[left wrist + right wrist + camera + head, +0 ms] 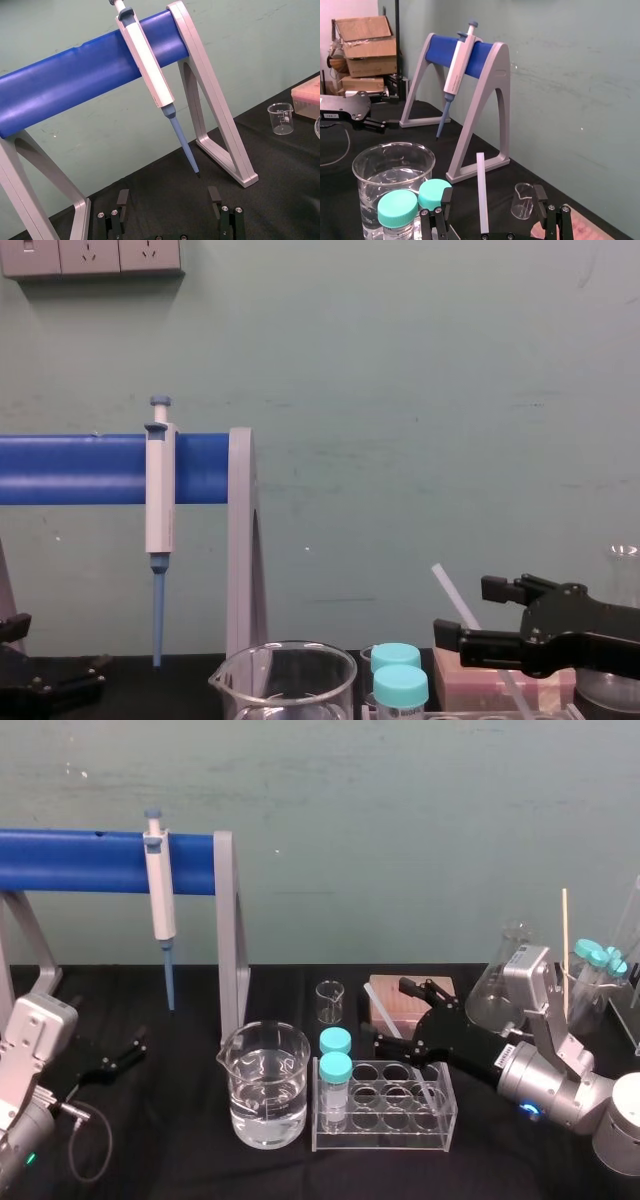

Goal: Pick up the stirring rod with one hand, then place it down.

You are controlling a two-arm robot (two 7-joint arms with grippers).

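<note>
Right gripper [390, 1013] sits low over the back edge of the rack [385, 1138], jaws apart, one on each side of the stirring rod [374, 1000], not clamped.

Rod leans toward 11 o'clock in the head view. Its top end is free and its lower end seems to run down into the rack. The pink box [386, 985] is just behind the gripper at 12 o'clock. The capped tubes [335, 1070] are at 8 o'clock from it, and the beaker [265, 1100] of water is further out the same way.

Step, my read: rod is bracketed but not gripped, so this looks like pre-grasp. It could equally be just after a release; can't tell from this alone.

If pre-grasp, next move is to close squarely on the rod, then lift along its tilt so it doesn't lever against the rack or clip the tube caps. It's thin and smooth, so slip or rotation in the pads is the risk.

Views:
- Right wrist: rod [481, 185] is centred in the gripper [491, 200], with clear gaps to both fingers. That's what confirms no contact.
- Chest: side-on tilt of the rod [450, 590], with its top poking above the gripper [462, 612].
- Head: layout over the rack.

Left gripper [168, 197] is parked at the table's 9 o'clock side, jaws apart, facing the pipette [150, 65] stand.
</note>
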